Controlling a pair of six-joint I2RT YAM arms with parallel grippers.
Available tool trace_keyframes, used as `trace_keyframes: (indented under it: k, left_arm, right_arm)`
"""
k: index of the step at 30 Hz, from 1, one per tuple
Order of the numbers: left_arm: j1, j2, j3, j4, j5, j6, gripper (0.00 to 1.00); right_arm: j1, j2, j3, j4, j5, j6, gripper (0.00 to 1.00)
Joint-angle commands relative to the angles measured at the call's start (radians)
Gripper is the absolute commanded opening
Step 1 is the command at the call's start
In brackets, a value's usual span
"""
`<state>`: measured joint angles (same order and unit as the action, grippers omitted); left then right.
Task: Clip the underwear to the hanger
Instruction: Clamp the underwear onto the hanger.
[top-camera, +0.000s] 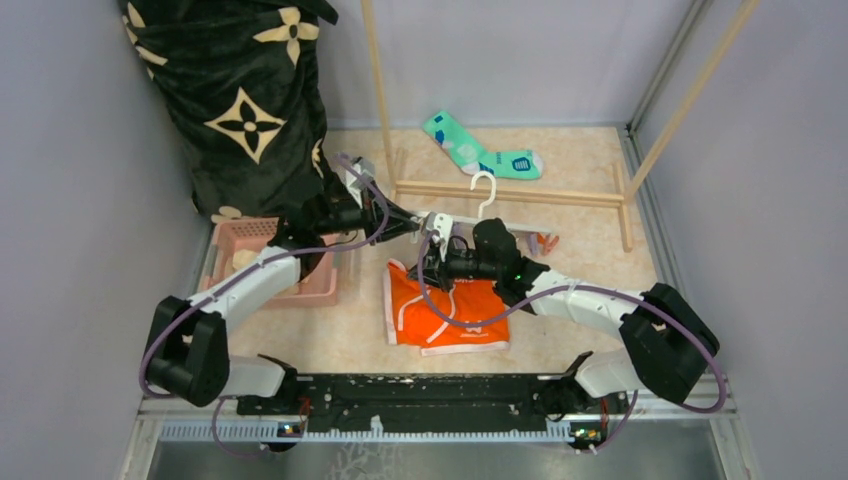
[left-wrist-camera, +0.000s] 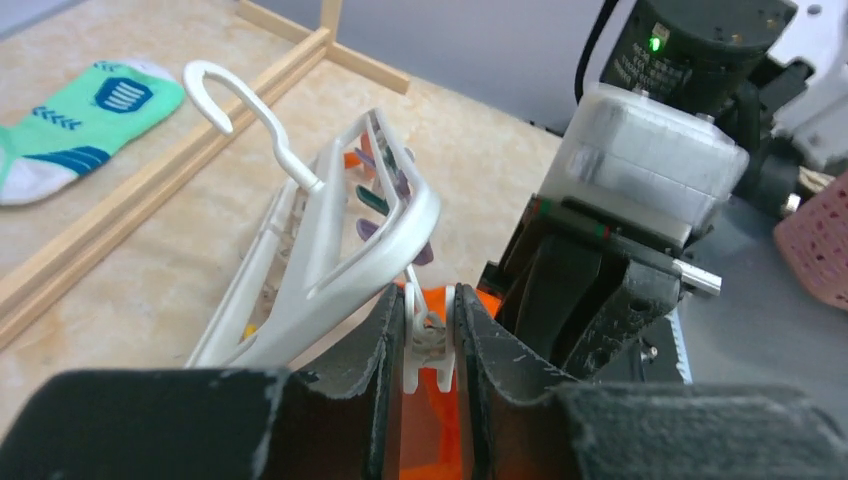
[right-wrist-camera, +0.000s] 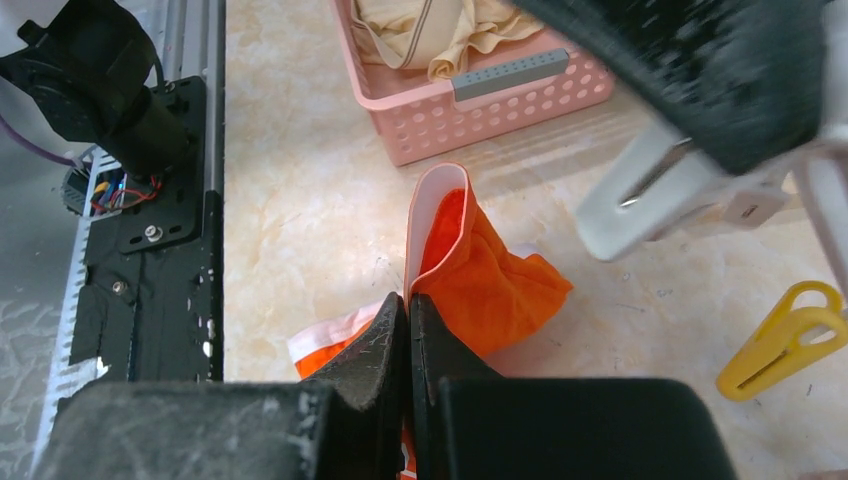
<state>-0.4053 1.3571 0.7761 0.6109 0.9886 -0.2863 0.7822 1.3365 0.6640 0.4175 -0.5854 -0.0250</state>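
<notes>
Underwear (top-camera: 445, 315), bright orange, lies in the middle of the top view, on the table (top-camera: 600, 260) just below the hanger (top-camera: 484, 195). The right gripper (right-wrist-camera: 410, 305) has its fingers shut tight on the white edge of it, and a bit of the cloth stands up. The left gripper (left-wrist-camera: 430, 300) pinches a white clip (left-wrist-camera: 430, 355) under the hanger's corner. A pink basket (right-wrist-camera: 500, 110) sits at the top of the right wrist view. A yellow clip (right-wrist-camera: 780, 340) lies at its lower right.
</notes>
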Motion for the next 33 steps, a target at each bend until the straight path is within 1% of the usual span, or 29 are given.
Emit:
trace_keyframes:
  k: [1,5,7,10,13,15,18,22,28,33]
  left_arm:
    - [-0.033,-0.037,0.149,-0.359,-0.21,0.176,0.0]
    - [-0.037,-0.007,0.212,-0.471,-0.268,0.166,0.0]
    - [-0.038,0.006,0.229,-0.508,-0.244,0.179,0.0]
    - [-0.041,-0.001,0.203,-0.463,-0.21,0.177,0.0]
    - [-0.041,-0.017,0.164,-0.379,-0.208,0.164,0.0]
    - [-0.042,-0.015,0.162,-0.374,-0.228,0.149,0.0]
    - [-0.041,-0.003,0.174,-0.381,-0.19,0.161,0.0]
    - [-0.042,-0.007,0.158,-0.341,-0.151,0.151,0.0]
    - [-0.042,-0.003,0.132,-0.327,-0.039,0.171,0.0]
    - [-0.041,-0.002,0.102,-0.258,0.061,0.133,0.0]
  right_arm:
    - [-0.009,-0.028,0.025,0.037,-0.008,-0.006,0.0]
    - [-0.009,-0.017,0.032,0.038,-0.023,0.001,0.0]
    - [-0.009,-0.017,0.031,0.042,-0.024,0.006,0.0]
    - [-0.009,-0.019,0.032,0.035,-0.027,0.006,0.0]
    - [-0.009,-0.025,0.027,0.038,-0.028,0.009,0.0]
    - [-0.009,-0.027,0.023,0.05,-0.036,0.016,0.0]
    - [-0.009,-0.028,0.019,0.073,-0.053,0.026,0.0]
    - [-0.008,-0.024,0.022,0.082,-0.056,0.031,0.0]
    - [-0.013,-0.01,0.03,0.081,-0.017,0.033,0.0]
    - [-0.035,-0.019,0.015,0.103,-0.015,0.043,0.0]
